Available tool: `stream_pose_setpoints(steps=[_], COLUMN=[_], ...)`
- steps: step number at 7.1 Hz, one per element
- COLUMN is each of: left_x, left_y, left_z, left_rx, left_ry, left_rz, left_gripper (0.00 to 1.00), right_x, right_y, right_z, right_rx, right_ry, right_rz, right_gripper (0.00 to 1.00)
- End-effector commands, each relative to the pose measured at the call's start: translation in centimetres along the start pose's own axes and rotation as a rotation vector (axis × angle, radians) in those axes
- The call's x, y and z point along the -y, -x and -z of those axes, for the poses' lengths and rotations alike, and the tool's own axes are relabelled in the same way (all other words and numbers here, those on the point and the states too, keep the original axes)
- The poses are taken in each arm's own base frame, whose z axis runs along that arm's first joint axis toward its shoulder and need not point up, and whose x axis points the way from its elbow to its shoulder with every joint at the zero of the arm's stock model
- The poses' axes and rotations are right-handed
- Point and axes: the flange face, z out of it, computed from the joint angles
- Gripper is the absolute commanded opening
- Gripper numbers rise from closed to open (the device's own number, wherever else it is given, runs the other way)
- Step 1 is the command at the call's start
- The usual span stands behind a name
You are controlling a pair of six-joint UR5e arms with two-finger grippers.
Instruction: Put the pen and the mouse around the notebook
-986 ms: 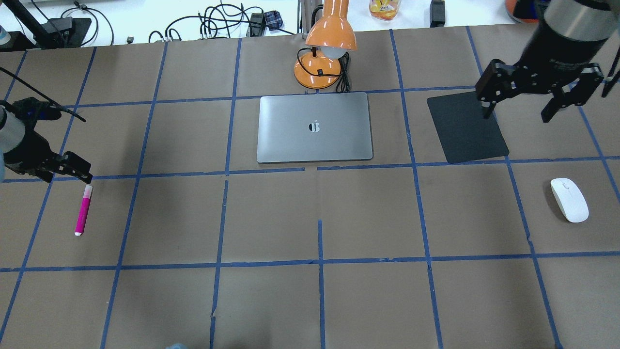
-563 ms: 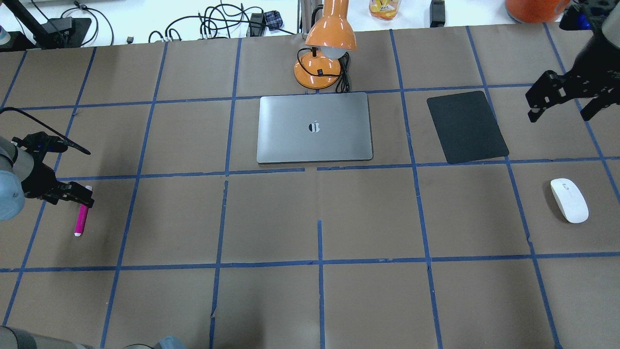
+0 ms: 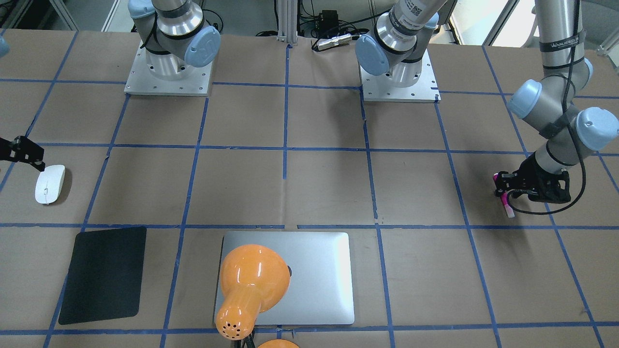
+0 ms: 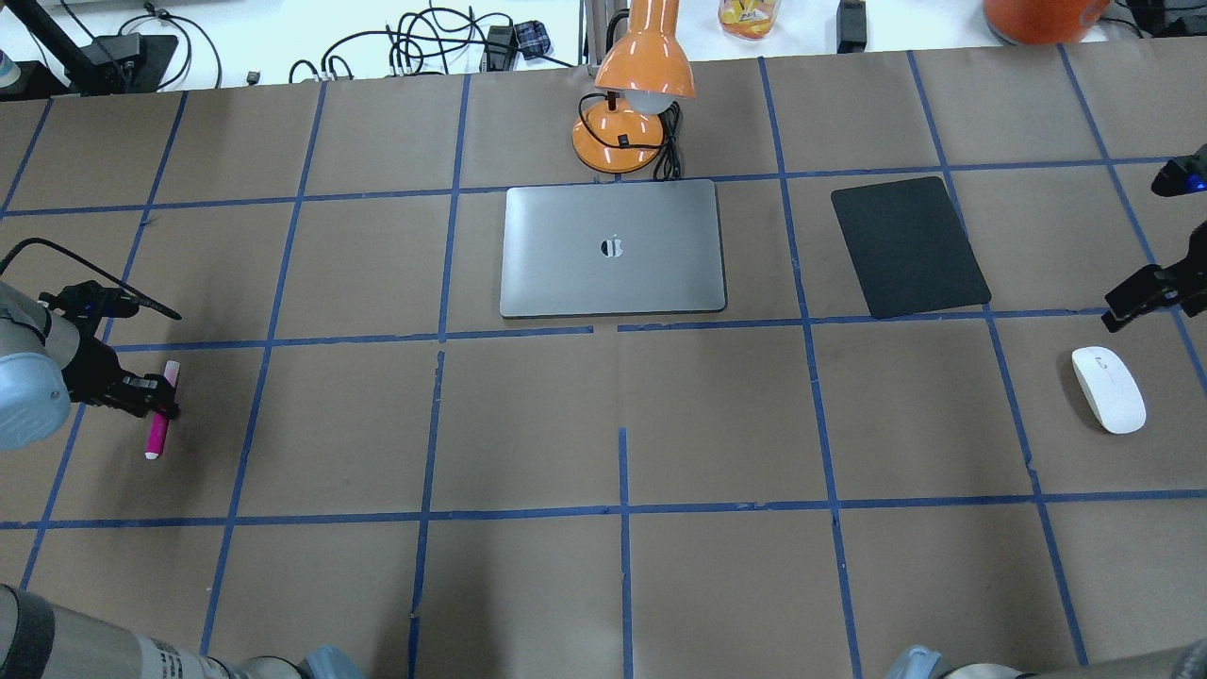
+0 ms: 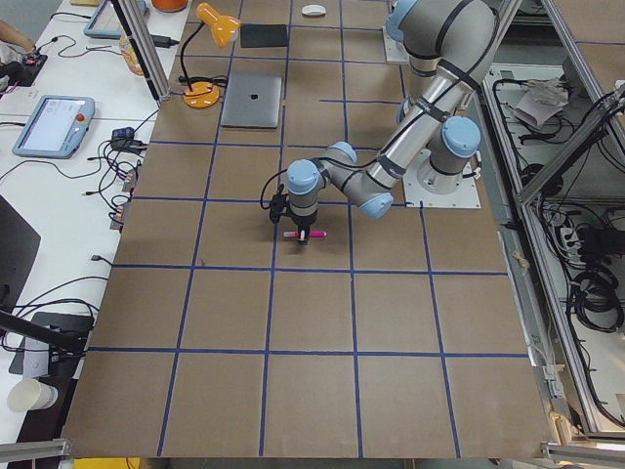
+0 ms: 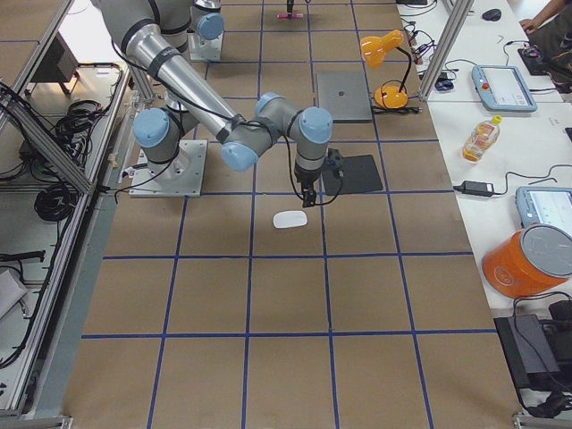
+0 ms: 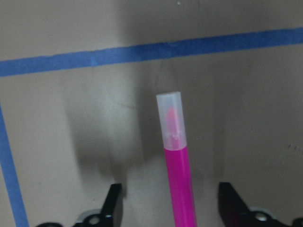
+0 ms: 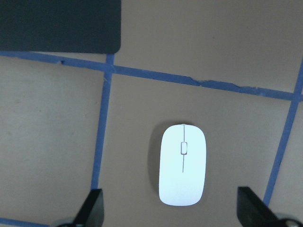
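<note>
Progress: we judge that nothing has been placed yet; the pen and the mouse both lie far from the notebook, and neither is gripped.
Pen [image 7: 179,179]: it lies flat on the table [image 4: 528,585] at the robot's far left, well apart from the notebook [image 4: 613,250].
Left gripper [image 7: 172,203]: open and low over the pen, with one finger on each side of the pink barrel. In the wrist view we see a gap on both sides, so nothing is clamped. The pale cap reaches past the fingertips toward a blue tape line.
Mouse [image 8: 182,164]: it rests on the table at the robot's far right, nearer the robot than the black mat [image 4: 910,247] and well apart from the notebook.
Right gripper [image 8: 171,201]: open wide and hanging above the mouse, with its fingers spread to either side of the mouse's near end. We see no contact.
Notebook: closed, in the middle of the table's far half, just in front of the orange lamp [image 4: 632,104], with the mat off to its right.
Left to do: by our reckoning, both grasps, both carries toward the middle, and both put-downs beside the notebook.
</note>
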Motion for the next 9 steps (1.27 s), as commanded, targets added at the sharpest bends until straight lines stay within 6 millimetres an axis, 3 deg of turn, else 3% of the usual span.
stream_pose_setpoints(steps=[1,2,3,5,6,8,9], left_x=[0.1,0.2,0.6,4.7,6.0,6.9,7.1], left_y=[-0.3,-0.7,-2.2,-12.6,-17.6,-27.6,-33.3], left_z=[0.7,1.0,2.4,8.1,9.5,10.5,9.9], left_rx=[0.006,0.007,-0.034,-0.069,-0.056,-0.047,-0.057], left_ry=[-0.006,-0.006,0.007,0.031,0.02,0.015,0.02], left_rz=[-0.001,0.013,0.169,0.468,0.6,0.835,0.965], left_gripper=[0.0,0.0,0.0,0.0,0.0,0.0,0.0], right_x=[0.5,0.4,0.2,0.2,0.2,0.0,0.0], right_y=[-1.6,-1.4,-1.1,-1.1,-1.4,-1.4,-1.6], right_z=[-5.3,-5.7,-6.8,-9.4,-9.4,-10.0,-10.9], right_rx=[0.019,0.022,0.04,0.067,0.056,0.046,0.058], right_ry=[0.029,0.034,0.048,0.08,0.086,0.115,0.127], right_rz=[0.0,-0.001,-0.005,-0.056,-0.057,-0.071,-0.073], right_gripper=[1.0,1.0,1.0,1.0,1.0,1.0,1.0])
